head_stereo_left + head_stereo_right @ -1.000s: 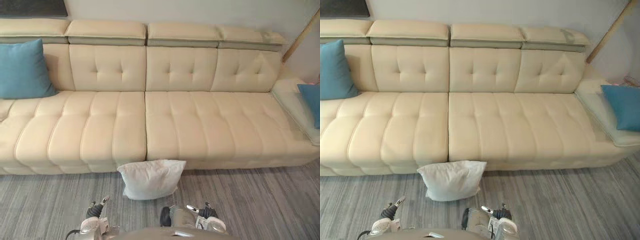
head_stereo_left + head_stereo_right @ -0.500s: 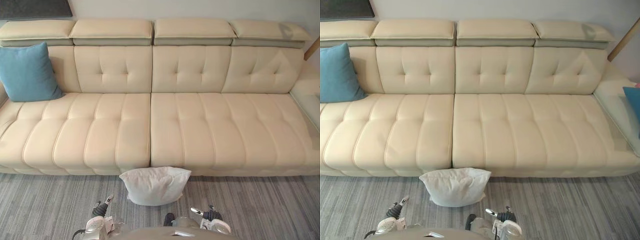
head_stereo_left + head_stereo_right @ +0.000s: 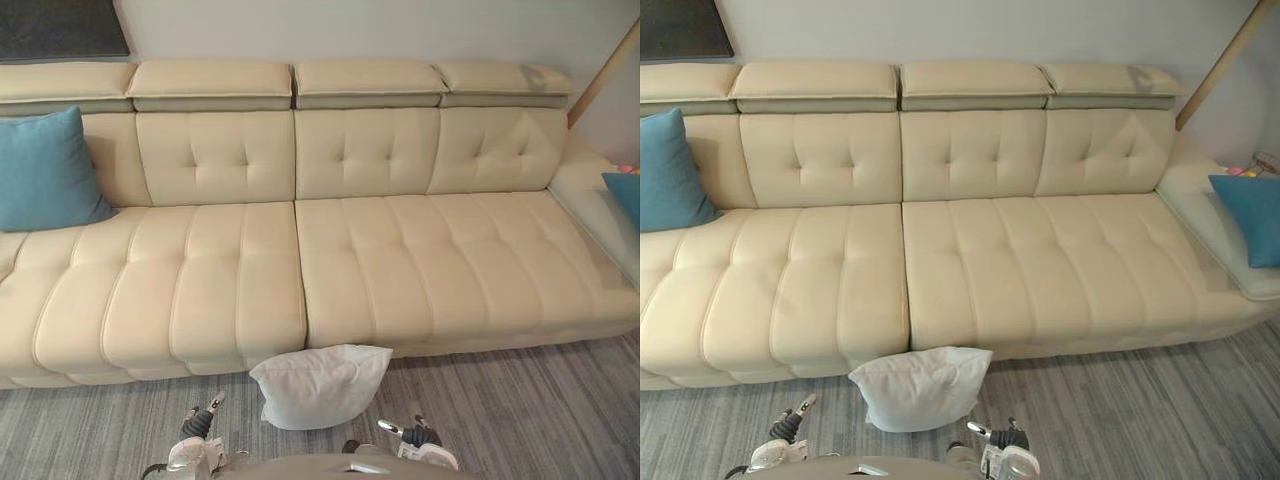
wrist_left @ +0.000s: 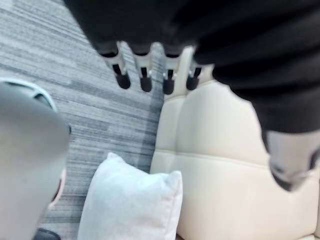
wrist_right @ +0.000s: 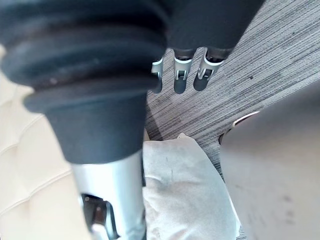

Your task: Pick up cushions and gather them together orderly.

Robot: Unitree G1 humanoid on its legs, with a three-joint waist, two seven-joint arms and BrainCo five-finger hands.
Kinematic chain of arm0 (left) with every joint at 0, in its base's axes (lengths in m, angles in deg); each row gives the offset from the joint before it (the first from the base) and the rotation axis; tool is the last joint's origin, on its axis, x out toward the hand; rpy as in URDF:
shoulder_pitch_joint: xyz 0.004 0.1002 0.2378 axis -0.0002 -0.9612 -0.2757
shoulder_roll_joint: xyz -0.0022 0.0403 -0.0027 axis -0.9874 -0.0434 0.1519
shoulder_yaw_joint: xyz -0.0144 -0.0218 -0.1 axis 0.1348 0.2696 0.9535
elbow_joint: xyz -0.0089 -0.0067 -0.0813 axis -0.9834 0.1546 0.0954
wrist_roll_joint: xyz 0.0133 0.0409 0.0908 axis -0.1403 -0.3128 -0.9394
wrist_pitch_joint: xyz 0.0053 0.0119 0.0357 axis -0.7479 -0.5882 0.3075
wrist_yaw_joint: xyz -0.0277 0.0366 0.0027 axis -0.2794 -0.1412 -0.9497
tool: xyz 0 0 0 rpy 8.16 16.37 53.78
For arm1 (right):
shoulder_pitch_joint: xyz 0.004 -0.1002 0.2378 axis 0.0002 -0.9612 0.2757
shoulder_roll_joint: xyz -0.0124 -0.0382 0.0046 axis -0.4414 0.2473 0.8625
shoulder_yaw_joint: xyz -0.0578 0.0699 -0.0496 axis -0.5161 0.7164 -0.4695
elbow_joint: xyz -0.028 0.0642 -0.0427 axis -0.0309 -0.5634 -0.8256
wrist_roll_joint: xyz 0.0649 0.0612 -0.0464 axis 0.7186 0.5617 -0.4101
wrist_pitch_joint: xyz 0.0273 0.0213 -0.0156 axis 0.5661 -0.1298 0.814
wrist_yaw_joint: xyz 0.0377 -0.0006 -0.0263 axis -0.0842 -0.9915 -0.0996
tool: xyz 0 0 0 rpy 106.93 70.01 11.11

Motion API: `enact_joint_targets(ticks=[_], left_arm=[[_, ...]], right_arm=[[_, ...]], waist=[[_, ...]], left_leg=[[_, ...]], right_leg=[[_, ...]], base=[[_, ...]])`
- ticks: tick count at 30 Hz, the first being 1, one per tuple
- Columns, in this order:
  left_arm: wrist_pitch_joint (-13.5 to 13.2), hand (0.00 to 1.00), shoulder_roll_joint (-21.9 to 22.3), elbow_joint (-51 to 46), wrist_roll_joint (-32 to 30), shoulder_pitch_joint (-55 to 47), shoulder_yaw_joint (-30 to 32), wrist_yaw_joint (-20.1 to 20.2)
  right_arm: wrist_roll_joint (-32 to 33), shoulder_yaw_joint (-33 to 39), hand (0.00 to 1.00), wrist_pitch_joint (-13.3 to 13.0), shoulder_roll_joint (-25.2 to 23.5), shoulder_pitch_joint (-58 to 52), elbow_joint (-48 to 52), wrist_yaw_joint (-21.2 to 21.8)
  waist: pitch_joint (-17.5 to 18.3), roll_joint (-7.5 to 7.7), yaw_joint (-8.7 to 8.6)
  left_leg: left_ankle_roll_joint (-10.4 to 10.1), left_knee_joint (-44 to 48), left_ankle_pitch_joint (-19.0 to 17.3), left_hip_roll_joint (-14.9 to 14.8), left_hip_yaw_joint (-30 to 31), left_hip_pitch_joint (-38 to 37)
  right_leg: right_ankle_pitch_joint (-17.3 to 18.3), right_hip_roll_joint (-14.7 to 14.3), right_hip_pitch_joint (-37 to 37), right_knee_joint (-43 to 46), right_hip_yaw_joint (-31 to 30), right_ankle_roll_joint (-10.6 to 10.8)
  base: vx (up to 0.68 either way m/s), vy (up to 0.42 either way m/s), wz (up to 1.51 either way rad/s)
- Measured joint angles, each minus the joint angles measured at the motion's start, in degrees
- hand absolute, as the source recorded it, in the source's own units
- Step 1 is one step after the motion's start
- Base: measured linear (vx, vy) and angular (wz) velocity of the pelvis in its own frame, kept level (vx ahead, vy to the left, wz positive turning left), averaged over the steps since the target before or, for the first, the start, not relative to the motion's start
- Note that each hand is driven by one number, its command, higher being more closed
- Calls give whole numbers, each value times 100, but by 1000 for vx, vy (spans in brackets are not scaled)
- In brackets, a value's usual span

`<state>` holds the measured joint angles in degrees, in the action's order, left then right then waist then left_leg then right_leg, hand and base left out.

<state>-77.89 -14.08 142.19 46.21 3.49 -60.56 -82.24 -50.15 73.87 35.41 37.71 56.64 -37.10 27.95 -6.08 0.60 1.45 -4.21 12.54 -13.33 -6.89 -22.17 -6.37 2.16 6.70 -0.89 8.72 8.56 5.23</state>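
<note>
the white cushion (image 3: 322,384) lies on the striped carpet (image 3: 520,400), leaning against the front of the cream sofa (image 3: 400,270), just ahead of both hands. the left hand (image 3: 195,438) and right hand (image 3: 418,445) hang low, fingers loosely straight, holding nothing. a sound pick-up likely means reaching down either side and pressing the soft cushion between both palms. the left blue cushion (image 3: 45,170) and right blue cushion (image 3: 1245,215) sit well apart.
</note>
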Motion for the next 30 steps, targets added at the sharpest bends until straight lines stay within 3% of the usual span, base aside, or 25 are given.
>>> enact_joint_targets(ticks=[10,12,15,20,30], left_arm=[[-4,0,67,30,-3,-28,-211,-4],[-7,0,60,-72,8,2,-258,-28],[-20,0,-123,-370,231,204,-422,-266],[-79,0,-250,-948,715,389,-494,-524],[-235,0,-778,-1445,1133,1350,-472,-751]], right_arm=[[-4,-59,0,1,161,15,-20,-18],[-186,-306,0,16,225,99,195,-70],[-412,-864,0,1,249,284,1008,-165],[-474,-1006,0,-2,766,716,2216,-502],[-439,-729,0,-21,1021,1896,3140,-1169]], waist=[[8,-168,22],[-164,-177,45],[-609,8,57],[-1108,18,55],[-1760,-7,43]], left_leg=[[-8,-484,327,88,170,-202],[-29,-445,347,61,155,-133],[10,426,182,-79,150,752],[86,2210,-605,-620,183,2441],[145,3368,-678,-920,373,4468]], right_leg=[[-226,-109,292,-564,15,-49],[-188,-115,123,-364,-14,-78],[54,-60,-979,652,-203,-175],[392,-223,-2665,2013,-378,-280],[205,-267,-4586,2785,-464,-438]], base=[[7,-8,0],[-98,-39,-7],[-193,-68,-19],[-288,-56,-25],[-124,-36,-5]])
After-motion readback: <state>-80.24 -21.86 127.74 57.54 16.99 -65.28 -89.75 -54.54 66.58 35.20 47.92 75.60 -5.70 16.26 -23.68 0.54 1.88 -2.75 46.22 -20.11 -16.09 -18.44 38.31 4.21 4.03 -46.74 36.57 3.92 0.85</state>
